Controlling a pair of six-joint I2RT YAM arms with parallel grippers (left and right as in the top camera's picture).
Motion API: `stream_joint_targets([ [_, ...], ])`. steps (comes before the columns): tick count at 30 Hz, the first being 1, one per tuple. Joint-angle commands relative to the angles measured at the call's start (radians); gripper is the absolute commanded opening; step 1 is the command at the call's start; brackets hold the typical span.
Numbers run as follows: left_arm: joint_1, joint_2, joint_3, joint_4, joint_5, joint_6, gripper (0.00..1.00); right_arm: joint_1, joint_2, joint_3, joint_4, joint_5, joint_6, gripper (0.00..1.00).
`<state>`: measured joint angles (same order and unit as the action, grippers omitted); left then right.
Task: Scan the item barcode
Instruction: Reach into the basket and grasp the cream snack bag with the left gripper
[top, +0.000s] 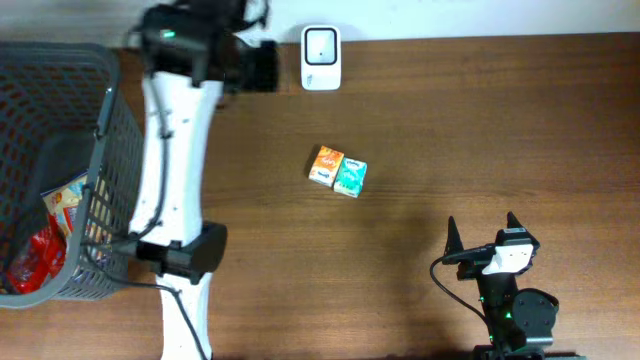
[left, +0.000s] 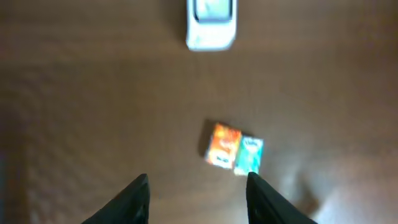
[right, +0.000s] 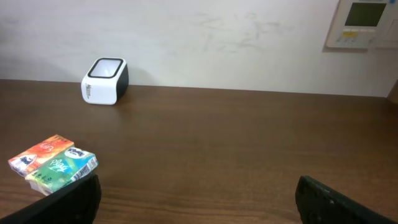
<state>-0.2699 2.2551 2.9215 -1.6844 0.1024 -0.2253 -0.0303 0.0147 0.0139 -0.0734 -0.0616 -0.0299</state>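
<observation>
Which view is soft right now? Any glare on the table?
Left wrist: blurred all over, the scanner and the two packs smeared, with a pale bright patch on the table at lower right. Overhead: sharp except for the blurred left arm and gripper, evenly lit, no glare. Right wrist: sharp, only a soft sheen on the table.

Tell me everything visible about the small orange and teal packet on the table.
The packet looks like two small wrapped packs joined side by side, one orange, one teal, with printed labels. It lies flat, slightly skewed, near the middle of the wooden table, apart from the white scanner. Only the table touches it.
</observation>
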Motion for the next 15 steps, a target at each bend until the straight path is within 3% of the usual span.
stream_joint_targets([
  [1, 0.164, -0.109, 0.084, -0.004, 0.007, 0.01, 0.99, -0.003, -0.006, -0.008, -0.001, 0.006, 0.005, 0.98],
  [6, 0.436, -0.318, -0.011, -0.004, 0.032, 0.011, 0.99, -0.003, -0.006, -0.008, -0.001, 0.006, 0.005, 0.98],
  [11, 0.667, -0.396, -0.374, 0.012, -0.013, 0.01, 0.99, -0.003, -0.006, -0.008, -0.001, 0.006, 0.005, 0.98],
  [13, 0.743, -0.396, -0.549, 0.148, -0.119, 0.006, 0.99, -0.003, -0.006, -0.008, -0.001, 0.006, 0.004, 0.98],
  [15, 0.817, -0.394, -0.718, 0.242, -0.129, 0.007, 0.99, -0.003, -0.006, -0.008, -0.001, 0.006, 0.005, 0.98],
])
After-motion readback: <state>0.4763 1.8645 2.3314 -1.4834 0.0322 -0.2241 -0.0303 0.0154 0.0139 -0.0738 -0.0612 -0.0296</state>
